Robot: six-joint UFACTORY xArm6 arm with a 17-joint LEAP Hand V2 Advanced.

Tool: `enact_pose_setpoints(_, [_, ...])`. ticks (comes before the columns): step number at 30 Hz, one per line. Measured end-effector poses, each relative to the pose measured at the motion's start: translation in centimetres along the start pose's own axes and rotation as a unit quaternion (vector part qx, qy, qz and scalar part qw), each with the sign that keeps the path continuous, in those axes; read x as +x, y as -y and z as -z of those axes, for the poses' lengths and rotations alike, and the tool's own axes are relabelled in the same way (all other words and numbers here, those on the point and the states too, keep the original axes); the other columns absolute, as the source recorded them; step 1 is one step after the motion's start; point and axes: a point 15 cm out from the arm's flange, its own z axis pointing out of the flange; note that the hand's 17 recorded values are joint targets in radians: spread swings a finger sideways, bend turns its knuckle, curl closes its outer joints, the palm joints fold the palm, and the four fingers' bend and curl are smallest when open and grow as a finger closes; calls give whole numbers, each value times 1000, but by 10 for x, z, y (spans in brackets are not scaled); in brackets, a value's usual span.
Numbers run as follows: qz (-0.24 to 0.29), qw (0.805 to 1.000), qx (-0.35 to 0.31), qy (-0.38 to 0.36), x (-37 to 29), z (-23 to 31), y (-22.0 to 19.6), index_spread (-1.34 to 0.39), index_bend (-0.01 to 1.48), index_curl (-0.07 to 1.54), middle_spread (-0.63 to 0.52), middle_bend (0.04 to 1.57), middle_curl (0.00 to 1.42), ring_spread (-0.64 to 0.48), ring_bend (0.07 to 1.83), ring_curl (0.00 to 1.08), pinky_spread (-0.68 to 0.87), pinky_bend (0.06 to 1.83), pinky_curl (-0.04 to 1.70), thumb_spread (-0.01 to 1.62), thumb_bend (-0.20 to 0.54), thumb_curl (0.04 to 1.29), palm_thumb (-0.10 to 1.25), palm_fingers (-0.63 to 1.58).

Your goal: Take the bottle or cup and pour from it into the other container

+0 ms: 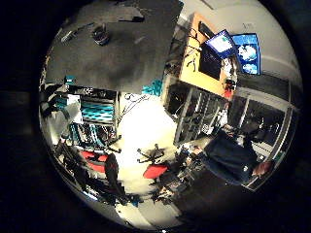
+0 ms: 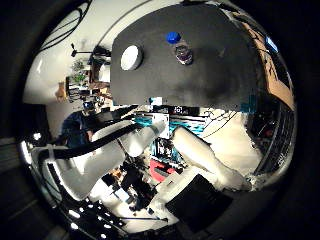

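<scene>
In the right thumb side palm view a clear bottle with a blue cap (image 2: 180,47) stands upright on a dark grey table (image 2: 215,75). A white round cup (image 2: 131,58) stands on the same table a short way from the bottle. My hand (image 2: 195,155) is well away from both, and my white arms and body reach into the view, with nothing in the hand. In the right little finger side palm view a small dark round object (image 1: 100,35) sits on the dark table (image 1: 136,49); I cannot tell whether it is the bottle or the cup.
Beyond the table's edge the room shows teal shelving (image 1: 95,109), red and black chairs (image 1: 154,170) on a pale floor, and an orange desk (image 1: 206,44) with lit monitors (image 1: 245,50). A small dark item (image 1: 66,37) lies near the table's far side.
</scene>
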Motion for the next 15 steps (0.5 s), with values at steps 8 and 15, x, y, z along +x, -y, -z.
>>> enact_pose_setpoints(8, [-8,1000,22,17,2,-5,-3,-296,167,297,17,292,351,146,639,185,385,947,-9,1123,-20,360,626,244])
enact_pose_setpoints(15, [-5,998,45,34,0,-8,4,-290,165,297,-1,301,352,129,642,184,386,957,-8,1126,-28,350,586,246])
